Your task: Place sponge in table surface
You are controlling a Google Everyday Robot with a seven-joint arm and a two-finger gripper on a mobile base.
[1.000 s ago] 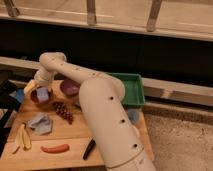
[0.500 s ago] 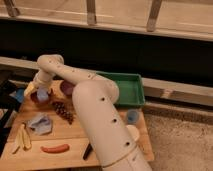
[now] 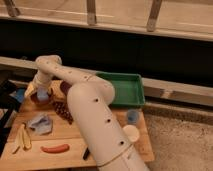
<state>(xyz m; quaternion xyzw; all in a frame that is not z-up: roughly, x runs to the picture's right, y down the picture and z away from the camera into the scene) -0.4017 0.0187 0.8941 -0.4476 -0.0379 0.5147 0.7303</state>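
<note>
Tabletop [image 3: 57, 134] far-left: pincer [image 3: 42, 92] still at sponge [image 3: 43, 95].

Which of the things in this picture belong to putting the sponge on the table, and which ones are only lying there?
For the job: small light-blue soft sponge, at the round red bowl; light-brown wooden plank tabletop; the gripper, right at the sponge.

Just lying about: green rectangular plastic tray; floppy grey-blue cloth; dark grapes; yellow banana; small round blue cup; white cup.

Looks like a staged indoor test area: wooden table surface [image 3: 62, 134] set with a sausage [image 3: 55, 148], banana [image 3: 22, 138] and green tray [image 3: 126, 93], on speckled floor [image 3: 181, 141] below railing posts [image 3: 91, 13].
</note>
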